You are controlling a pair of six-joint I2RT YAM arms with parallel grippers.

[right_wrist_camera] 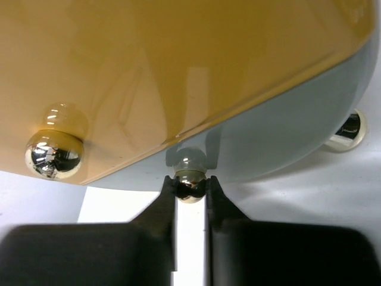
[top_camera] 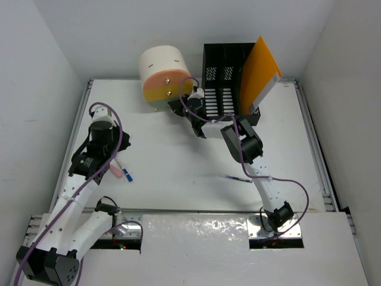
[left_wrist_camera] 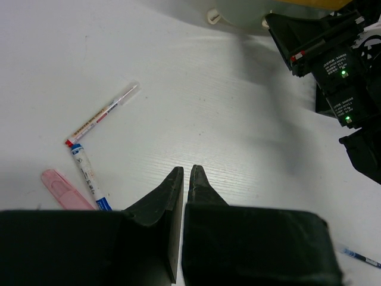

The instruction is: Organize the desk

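Right pincer (right_wrist_camera: 190, 192) is clamping on the small gold knob (right_wrist_camera: 190, 182) of the grey-green lowest tier of the round tiered box (top_camera: 162, 71). Its fingers are sitting either side of the ball, touching it. Left pincer (left_wrist_camera: 186, 179) is clenched, grasping nothing, and hovering over the counter (top_camera: 178, 155). The counter is lying flat under everything, with its foil strip at the near edge.

Step in hand, as judged: pulling that tier open like a drawer. The knob is tiny and round, so the grip is needing to sit centred on the ball and the pull to run straight along the knob's axis. Any sideways drag is risking a slip-off. The box may be sliding instead of opening, so a slow pull is looking wise.

Containers: the box tiers are appearing closed, contents hidden. The black mesh file rack (top_camera: 223, 71) beside it is holding an orange folder (top_camera: 260, 71), leaning upright. Lying loose on the counter: red-and-white pen (left_wrist_camera: 101, 114), blue-tipped pen (left_wrist_camera: 88, 173) and pink item (left_wrist_camera: 65, 190) near the left pincer, plus a blue pen (top_camera: 235, 177) near the right arm.
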